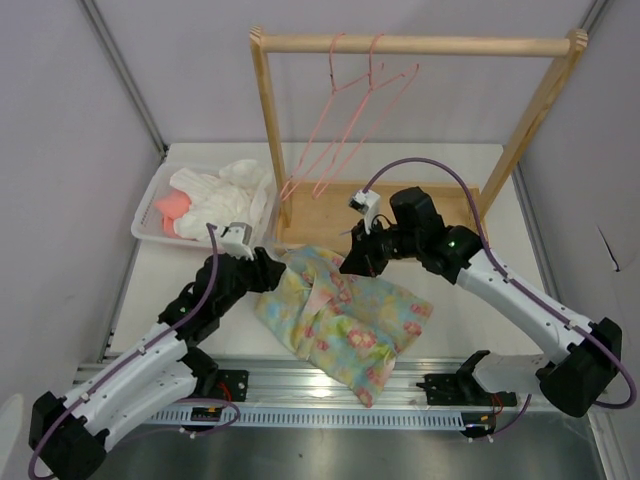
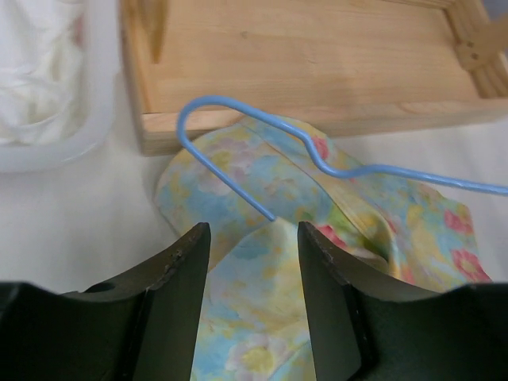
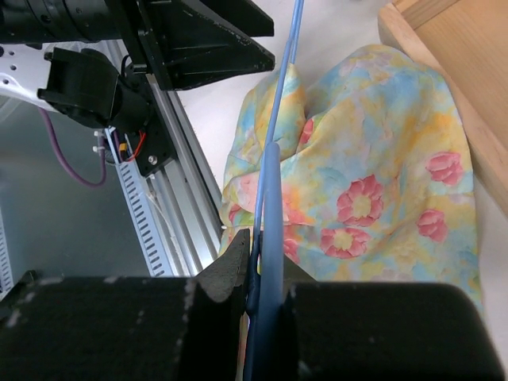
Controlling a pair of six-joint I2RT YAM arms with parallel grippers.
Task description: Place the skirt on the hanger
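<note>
The skirt, a pastel patchwork cloth with pink flowers, hangs from the hanger above the table between the arms. My right gripper is shut on the light-blue wire hanger, and the wire runs out between its jaws over the skirt. In the left wrist view one end of the hanger's shoulder shows over the skirt, its lower bar running into the cloth near my fingers. My left gripper is open, with skirt cloth between and below its jaws. In the top view it sits at the skirt's left corner.
A wooden clothes rack stands behind the skirt with pink wire hangers on its bar, and its base board touches the skirt. A white tray at back left holds white cloth and a coral cloth. A metal rail runs along the near edge.
</note>
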